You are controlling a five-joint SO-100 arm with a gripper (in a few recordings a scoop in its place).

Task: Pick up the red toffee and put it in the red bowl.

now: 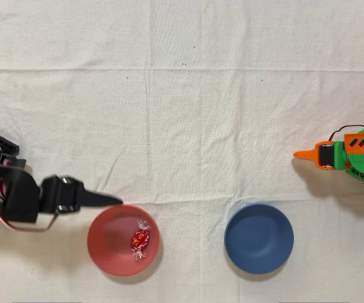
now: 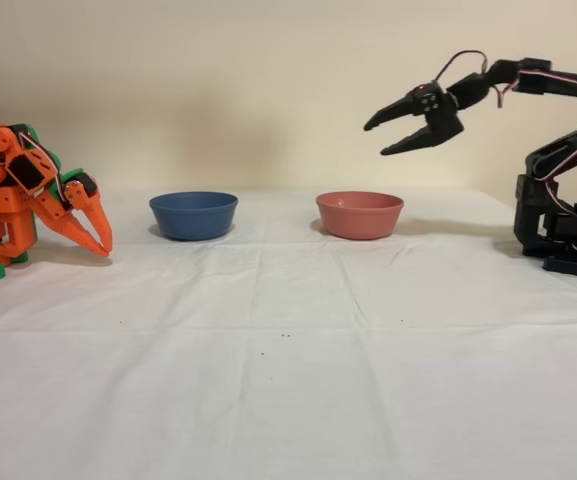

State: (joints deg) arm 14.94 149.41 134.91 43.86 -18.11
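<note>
Overhead view: red toffee (image 1: 139,240) lies inside the red bowl (image 1: 106,252), right of centre on the bowl floor, clear twisted ends pointing up & down in frame. Black gripper (image 1: 115,202) sits just off the bowl's upper-left rim, tip over the rim edge, toffee apart from it, down & to the right. Nothing between the fingers.

Fixed view: gripper (image 2: 376,139) hangs well above the red bowl (image 2: 359,215), w/ jaws parted, empty, pointing left & slightly down. Toffee hidden by the bowl wall from this side.

Blue bowl (image 1: 258,238) stands beside the red one, well apart, on the white cloth (image 1: 182,113). Orange arm (image 1: 346,154) idle at the right edge in overhead, far from both the toffee & the black arm.
</note>
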